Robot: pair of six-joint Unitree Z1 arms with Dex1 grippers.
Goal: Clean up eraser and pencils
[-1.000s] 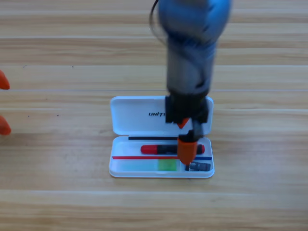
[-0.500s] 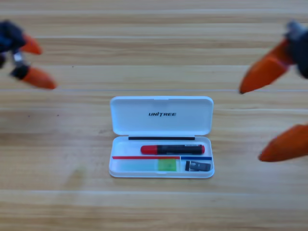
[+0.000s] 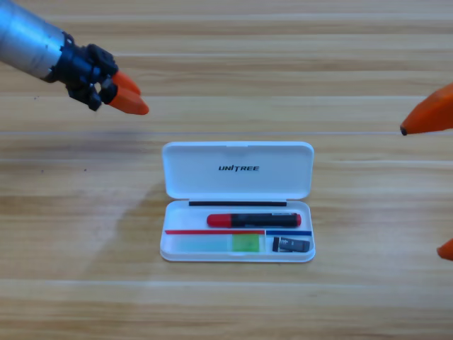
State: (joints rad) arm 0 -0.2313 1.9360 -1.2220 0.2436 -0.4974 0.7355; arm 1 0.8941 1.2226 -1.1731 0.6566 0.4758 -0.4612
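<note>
The left gripper (image 3: pixel 126 95) is reaching in from about ten o'clock, well above and left of the white case (image 3: pixel 238 170), its orange jaws lying close together and holding nothing. Everything is already lying inside the case's lower tray: the white pencil with the green end (image 3: pixel 219 244) along the front at about seven o'clock of the tray, the red-and-black pencil (image 3: pixel 253 220) just behind it, and the eraser (image 3: pixel 291 245) in the small compartment at five o'clock. What seems to be remaining is shutting the lid — the arm should be coming over the upright lid's far edge and folding it forward gently, without shoving the case. The right gripper (image 3: pixel 433 180) is waiting at three o'clock, jaws wide apart, partly cut off. Compared with half a second ago, the left arm is extending further toward the middle, while the right one is drawing outward to the edge.
</note>
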